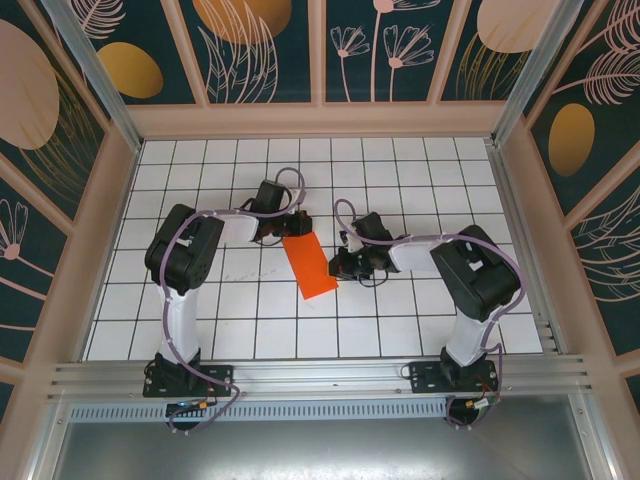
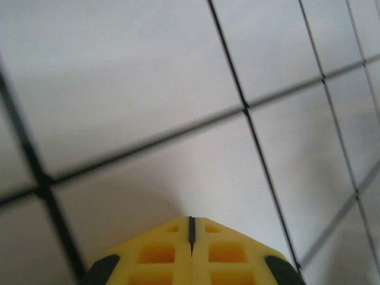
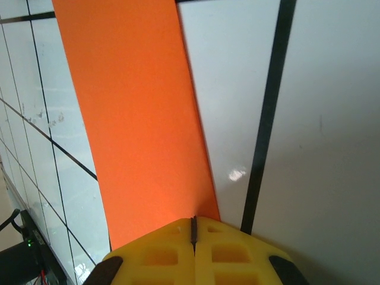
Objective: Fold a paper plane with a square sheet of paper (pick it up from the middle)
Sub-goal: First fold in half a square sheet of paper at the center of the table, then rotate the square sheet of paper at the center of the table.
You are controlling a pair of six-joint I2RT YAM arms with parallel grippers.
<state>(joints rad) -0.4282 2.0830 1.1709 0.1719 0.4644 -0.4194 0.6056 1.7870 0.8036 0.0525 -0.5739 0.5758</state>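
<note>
The square sheet of paper (image 1: 311, 266), bright orange-red, lies flat on the white grid table as a long rectangle about one tile wide, slanting from far left to near right. My left gripper (image 1: 287, 229) is shut beside its far end; in the left wrist view its yellow fingertips (image 2: 191, 218) hover close over bare tiles. My right gripper (image 1: 337, 267) is shut at the paper's right long edge. In the right wrist view its tips (image 3: 193, 218) meet just over that edge of the sheet (image 3: 136, 124), with nothing between them. The paper plane is out of view.
The table (image 1: 400, 170) is a white tile grid with black lines, walled by a wooden frame and patterned panels. A metal rail (image 1: 320, 375) carrying both arm bases runs along the near edge.
</note>
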